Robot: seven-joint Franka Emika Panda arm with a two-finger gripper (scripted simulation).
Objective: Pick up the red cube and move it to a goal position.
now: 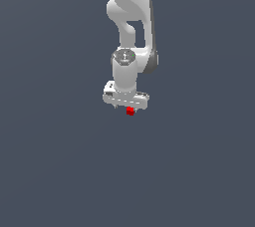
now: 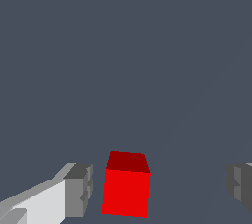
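Between the two dark finger pads [image 2: 78,191] of the gripper [image 2: 160,188] sits the red cube [image 2: 126,188], resting on the flat grey floor [image 2: 123,46]. The jaws stand apart: the wrist view shows open floor on both sides of the cube, a narrow gap to one pad and a much wider gap to the other, so nothing is clamped yet. From the exterior view, the cube [image 1: 130,111] shows just under the gripper [image 1: 126,102], not hidden by the white hand, towards that view's right of its centre.

Assessment of the cube: it appears rigid, with flat plain faces and sharp edges, and is far smaller than the hand, so it is probably very light and unlikely to deform. Smooth faces may slip if held near an edge. The two opposite vertical faces turned towards the pads look the right place to grip, around mid-height. Because the cube lies off-centre between the pads, the nearer pad will likely touch first and may nudge it sideways before the grip closes.

No goal marker is visible in either view.
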